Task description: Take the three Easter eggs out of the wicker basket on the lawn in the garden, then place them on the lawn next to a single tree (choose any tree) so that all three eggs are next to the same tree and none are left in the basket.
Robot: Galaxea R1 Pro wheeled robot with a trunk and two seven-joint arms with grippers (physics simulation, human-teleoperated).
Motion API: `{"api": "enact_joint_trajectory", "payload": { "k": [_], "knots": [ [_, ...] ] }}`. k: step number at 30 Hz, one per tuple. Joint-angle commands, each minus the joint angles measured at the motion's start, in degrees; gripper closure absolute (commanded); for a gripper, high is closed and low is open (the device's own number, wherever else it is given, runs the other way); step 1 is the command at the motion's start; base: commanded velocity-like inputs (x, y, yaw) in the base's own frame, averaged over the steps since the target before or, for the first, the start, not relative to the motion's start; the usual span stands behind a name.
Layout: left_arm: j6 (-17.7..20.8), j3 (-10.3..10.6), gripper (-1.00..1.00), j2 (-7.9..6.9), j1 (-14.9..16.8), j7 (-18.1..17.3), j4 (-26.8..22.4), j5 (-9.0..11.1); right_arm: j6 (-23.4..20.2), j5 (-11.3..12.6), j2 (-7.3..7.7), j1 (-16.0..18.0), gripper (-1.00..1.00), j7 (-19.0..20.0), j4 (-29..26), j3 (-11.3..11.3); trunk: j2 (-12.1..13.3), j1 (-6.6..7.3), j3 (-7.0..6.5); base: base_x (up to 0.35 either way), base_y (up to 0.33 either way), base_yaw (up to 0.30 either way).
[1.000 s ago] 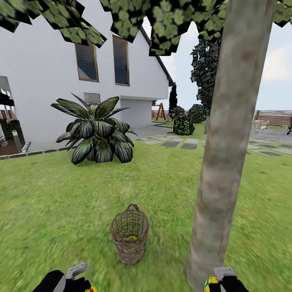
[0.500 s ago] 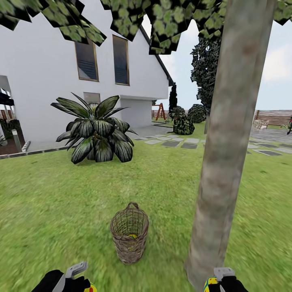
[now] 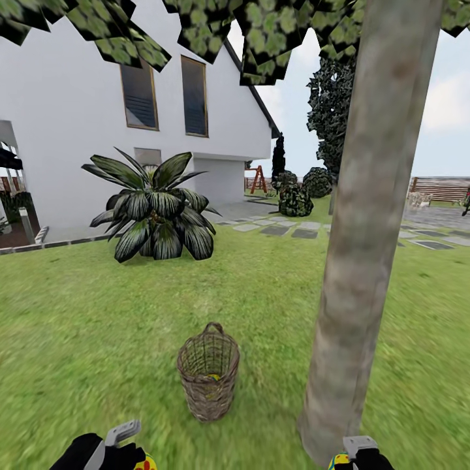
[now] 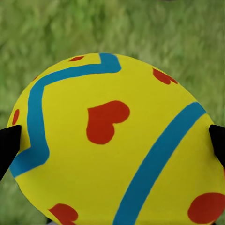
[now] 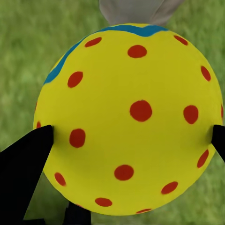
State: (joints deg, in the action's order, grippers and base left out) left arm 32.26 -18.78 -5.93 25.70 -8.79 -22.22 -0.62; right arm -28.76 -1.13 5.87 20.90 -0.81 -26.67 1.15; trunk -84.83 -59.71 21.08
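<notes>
Both grippers, left [image 3: 134, 457] and right [image 3: 349, 457], are cut off by the head view's lower edge. The tree [image 3: 365, 248] hides the paving behind it. Inside the wicker basket [image 3: 208, 377], only a sliver of an egg [image 3: 213, 376] shows.

This is the garden of a home, rendered in simulation. A mottled green lawn [image 3: 98, 313] fills the ground. A white house [image 3: 78, 117] with tall windows stands at ten o'clock, a spiky-leaved palm plant [image 3: 155, 212] before it. Grey paving slabs [image 3: 287, 230] lead off at one o'clock toward a slatted wooden fence [image 3: 440, 187] and what may be a swing frame [image 3: 256, 179].
</notes>
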Motion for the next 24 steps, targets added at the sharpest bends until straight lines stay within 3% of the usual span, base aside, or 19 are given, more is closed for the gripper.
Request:
{"api": "enact_joint_trajectory", "payload": {
  "k": [1,24],
  "knots": [
    [0.4,-0.4,1.00,0.04,0.0,-0.3,-0.1,-0.1,-0.3,-0.1,0.02,0.0,1.00,-0.1,-0.1,0.1,-0.5,-0.23,0.26,0.000,0.000,0.000],
    [0.3,-0.3,1.00,0.13,0.0,-0.3,0.2,-0.1,-0.5,0.0,0.10,0.0,1.00,-0.2,-0.1,-0.2,-9.7,-5.28,4.38,0.000,0.000,0.000]
  ]
}}
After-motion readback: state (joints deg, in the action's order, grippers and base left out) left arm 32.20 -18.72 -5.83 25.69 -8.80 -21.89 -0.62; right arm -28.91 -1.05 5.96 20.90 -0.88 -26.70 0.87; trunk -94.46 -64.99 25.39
